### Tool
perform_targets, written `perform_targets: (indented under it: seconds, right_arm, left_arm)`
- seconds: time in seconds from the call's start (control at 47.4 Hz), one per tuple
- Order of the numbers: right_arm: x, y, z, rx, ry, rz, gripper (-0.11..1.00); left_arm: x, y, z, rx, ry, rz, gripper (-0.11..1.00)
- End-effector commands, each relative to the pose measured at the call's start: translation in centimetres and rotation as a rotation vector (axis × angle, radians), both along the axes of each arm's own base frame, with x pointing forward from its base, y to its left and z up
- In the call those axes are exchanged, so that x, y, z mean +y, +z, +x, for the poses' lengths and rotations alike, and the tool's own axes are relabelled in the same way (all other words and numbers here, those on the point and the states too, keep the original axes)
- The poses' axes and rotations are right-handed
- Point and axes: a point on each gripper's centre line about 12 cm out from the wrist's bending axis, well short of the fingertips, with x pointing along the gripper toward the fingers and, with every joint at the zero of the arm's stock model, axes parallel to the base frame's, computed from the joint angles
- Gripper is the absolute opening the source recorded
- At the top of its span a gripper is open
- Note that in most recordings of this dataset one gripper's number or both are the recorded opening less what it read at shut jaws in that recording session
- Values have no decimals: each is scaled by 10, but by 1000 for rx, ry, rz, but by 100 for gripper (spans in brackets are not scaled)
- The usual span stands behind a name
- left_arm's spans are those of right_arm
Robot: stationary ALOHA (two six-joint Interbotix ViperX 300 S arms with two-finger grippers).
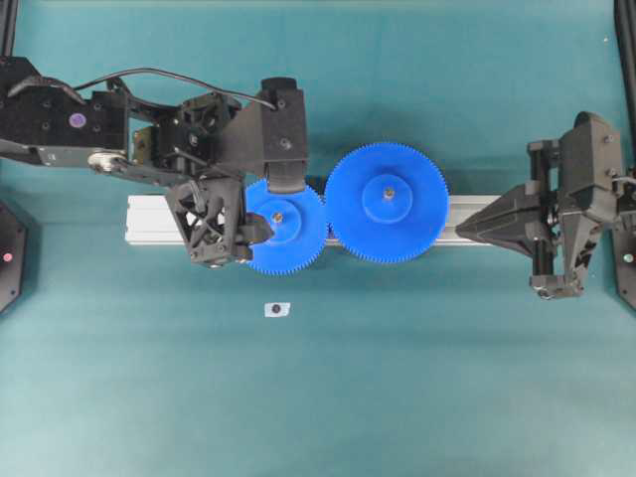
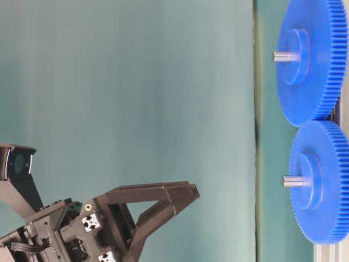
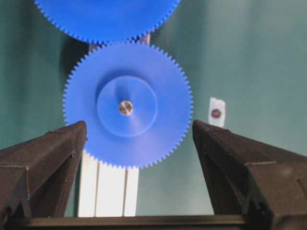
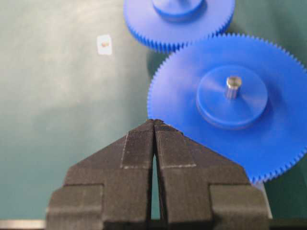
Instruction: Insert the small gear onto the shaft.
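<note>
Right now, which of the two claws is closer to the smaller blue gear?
The left. The left claw is open right around the smaller blue gear, a finger on each side. The right claw is shut, far off beyond the bigger gear.

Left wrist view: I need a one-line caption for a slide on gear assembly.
Open left tool straddling the small gear, seated on its shaft and meshed with the larger gear.

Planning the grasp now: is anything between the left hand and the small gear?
Nothing visible. The left hand is open, its fingers on either side of the small gear, with only bare gaps between them in the left wrist view. The larger gear meshes at the far edge, away from the fingers.
</note>
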Motion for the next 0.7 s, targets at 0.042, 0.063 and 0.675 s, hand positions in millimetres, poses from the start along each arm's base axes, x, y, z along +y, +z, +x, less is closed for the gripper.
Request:
perform_targets:
  seconds: [0.042,0.063,0.675]
  right_arm:
    - [0,6,2,-35,-5,4,3]
    - [-1,5,2,-35,-6,6,3]
    - [0,4,1,-32,-5,4,3]
  left_arm:
    - [-1,9,1,-29,-3,3,84]
    - [-1,9,1,-29,-3,3,84]
    - [-1,9,0,-24,-5,4,84]
